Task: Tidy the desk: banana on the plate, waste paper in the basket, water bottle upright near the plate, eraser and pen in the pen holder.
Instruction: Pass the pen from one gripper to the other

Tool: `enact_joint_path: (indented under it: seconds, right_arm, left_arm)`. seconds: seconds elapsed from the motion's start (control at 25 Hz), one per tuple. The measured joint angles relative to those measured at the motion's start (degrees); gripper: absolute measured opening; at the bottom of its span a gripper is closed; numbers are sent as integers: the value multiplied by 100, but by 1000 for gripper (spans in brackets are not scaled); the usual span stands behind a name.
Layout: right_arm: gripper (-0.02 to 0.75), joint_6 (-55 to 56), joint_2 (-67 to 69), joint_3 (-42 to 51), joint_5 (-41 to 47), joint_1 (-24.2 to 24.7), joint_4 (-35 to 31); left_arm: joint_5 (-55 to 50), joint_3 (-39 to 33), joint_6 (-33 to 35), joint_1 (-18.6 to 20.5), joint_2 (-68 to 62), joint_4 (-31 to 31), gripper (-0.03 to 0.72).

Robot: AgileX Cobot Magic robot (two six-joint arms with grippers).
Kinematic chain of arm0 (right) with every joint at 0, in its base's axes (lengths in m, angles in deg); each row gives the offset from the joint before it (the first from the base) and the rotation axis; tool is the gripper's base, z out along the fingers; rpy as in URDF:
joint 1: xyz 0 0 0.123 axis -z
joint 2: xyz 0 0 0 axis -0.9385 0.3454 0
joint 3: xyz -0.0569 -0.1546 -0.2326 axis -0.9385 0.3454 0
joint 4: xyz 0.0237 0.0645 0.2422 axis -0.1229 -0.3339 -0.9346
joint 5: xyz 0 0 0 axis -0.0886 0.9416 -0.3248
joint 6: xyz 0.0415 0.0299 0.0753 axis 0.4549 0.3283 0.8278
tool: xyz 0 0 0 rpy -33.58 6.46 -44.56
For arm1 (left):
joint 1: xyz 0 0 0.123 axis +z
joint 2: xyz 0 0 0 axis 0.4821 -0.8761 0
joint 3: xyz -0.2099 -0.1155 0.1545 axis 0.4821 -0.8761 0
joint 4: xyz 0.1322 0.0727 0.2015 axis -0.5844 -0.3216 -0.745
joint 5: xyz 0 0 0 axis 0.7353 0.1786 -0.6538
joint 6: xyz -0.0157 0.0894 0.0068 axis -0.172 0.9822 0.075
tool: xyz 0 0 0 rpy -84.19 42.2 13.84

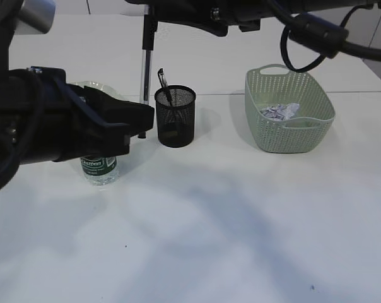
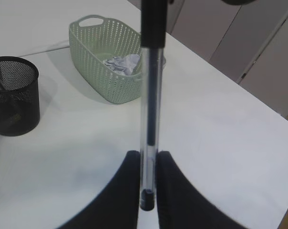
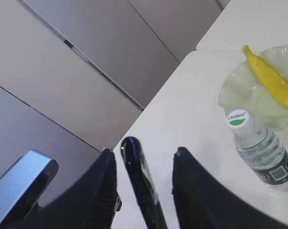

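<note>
Pen [image 2: 149, 114] clamped in left claw [image 2: 147, 176], beside pen holder [image 1: 175, 116]

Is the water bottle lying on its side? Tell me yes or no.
No: in the right wrist view the water bottle stands upright, cap on top, beside the plate holding the banana.

Pen holder [image 1: 175, 117] black wire mesh; basket [image 1: 288, 110] matt green plastic; pen [image 2: 150, 95] clear plastic.

Both arms have matte black housings with angular, faceted shells. The left arm's black gripper [image 2: 147, 191] has two curved, tapering fingers [image 2: 122, 191]. The right arm's black gripper [image 3: 144, 186] matches. Thick black cables [image 1: 307, 31] loop overhead. A brushed silver-grey cylindrical joint [image 1: 36, 14] adjoins the black casing.
</note>
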Motion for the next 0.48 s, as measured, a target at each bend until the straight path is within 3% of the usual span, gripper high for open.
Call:
enact_joint_path:
  seconds: [0.2,0.32,0.48]
  right_arm:
    - [136,-65,0,0,11,0,-32]
    - [81,-200,5,0,-82,0,74]
    - [67,-225,14,0,-119,10,86]
  left_arm:
    - [0,0,0,0,0,0,31]
    - [0,0,0,0,0,20,31]
    - [0,0,0,0,0,41,31]
